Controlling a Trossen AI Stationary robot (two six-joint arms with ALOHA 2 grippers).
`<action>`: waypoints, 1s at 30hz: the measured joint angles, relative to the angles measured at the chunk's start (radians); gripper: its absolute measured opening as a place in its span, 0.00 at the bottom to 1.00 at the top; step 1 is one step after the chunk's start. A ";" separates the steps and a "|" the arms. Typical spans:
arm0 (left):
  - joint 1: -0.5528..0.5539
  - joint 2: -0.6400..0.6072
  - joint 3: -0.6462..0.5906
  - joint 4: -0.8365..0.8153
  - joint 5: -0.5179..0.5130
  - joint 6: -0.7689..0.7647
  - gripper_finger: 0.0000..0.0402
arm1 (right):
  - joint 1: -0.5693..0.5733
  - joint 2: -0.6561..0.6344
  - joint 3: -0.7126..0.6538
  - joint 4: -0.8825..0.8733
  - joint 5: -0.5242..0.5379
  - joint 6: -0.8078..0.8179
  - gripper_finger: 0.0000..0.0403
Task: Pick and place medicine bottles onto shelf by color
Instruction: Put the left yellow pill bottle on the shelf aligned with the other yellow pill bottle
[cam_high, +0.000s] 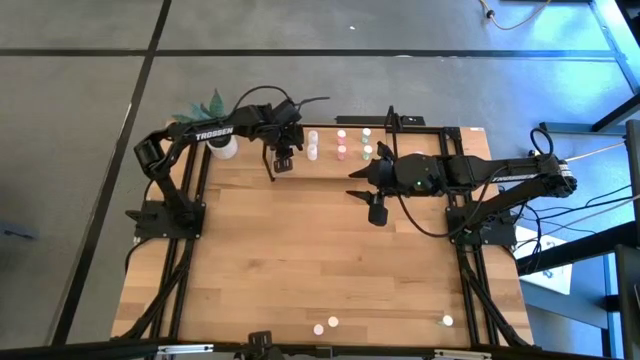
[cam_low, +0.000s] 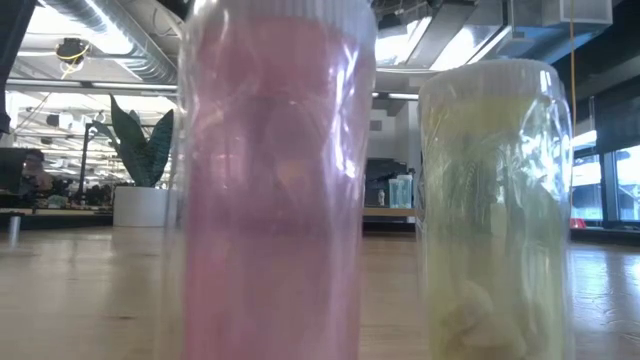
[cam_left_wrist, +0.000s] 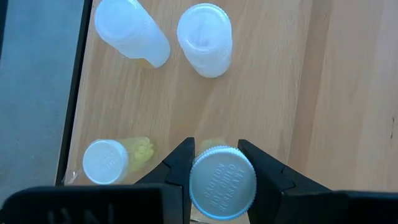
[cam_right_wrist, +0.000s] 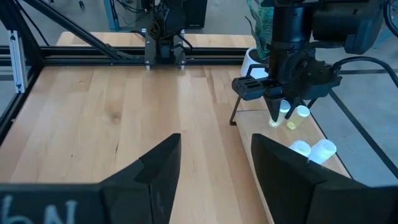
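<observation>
My left gripper (cam_high: 283, 160) hangs over the left end of the shelf (cam_high: 400, 150) at the table's far edge, shut on a yellowish medicine bottle (cam_left_wrist: 222, 182) with a white cap. Beside that bottle, another yellowish bottle (cam_left_wrist: 106, 160) stands on the shelf's wooden board (cam_left_wrist: 267, 81), with two white ones (cam_left_wrist: 204, 38) farther along. More bottles (cam_high: 341, 140) stand in short rows along the shelf. My right gripper (cam_high: 370, 195) hovers open above the table's middle right, and its fingers (cam_right_wrist: 158, 168) hold nothing. My left gripper pinches the bottle at its white cap (cam_left_wrist: 222, 182), one finger (cam_left_wrist: 180, 163) on each side. The fingers come from above, slanting down. The bottle is upright, cap up. The cap hides its base, so whether it stands on the board cannot be told.
A white plant pot (cam_high: 225, 145) stands just left of the shelf, close to my left arm. Three loose bottles stand at the table's near edge: a pink one (cam_low: 270, 190), a yellowish one (cam_low: 495, 210) and one at the right (cam_high: 447, 321). Bare wood lies between.
</observation>
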 joint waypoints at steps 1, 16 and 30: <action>0.000 0.000 0.000 0.000 0.000 0.000 0.22 | 0.000 0.000 0.000 0.000 0.000 0.000 0.49; 0.000 0.000 0.001 0.000 -0.001 0.000 0.22 | 0.000 0.000 0.000 0.000 0.002 -0.051 0.49; 0.000 0.000 0.001 0.000 -0.001 -0.001 0.22 | 0.001 0.011 0.001 -0.069 0.227 0.029 0.49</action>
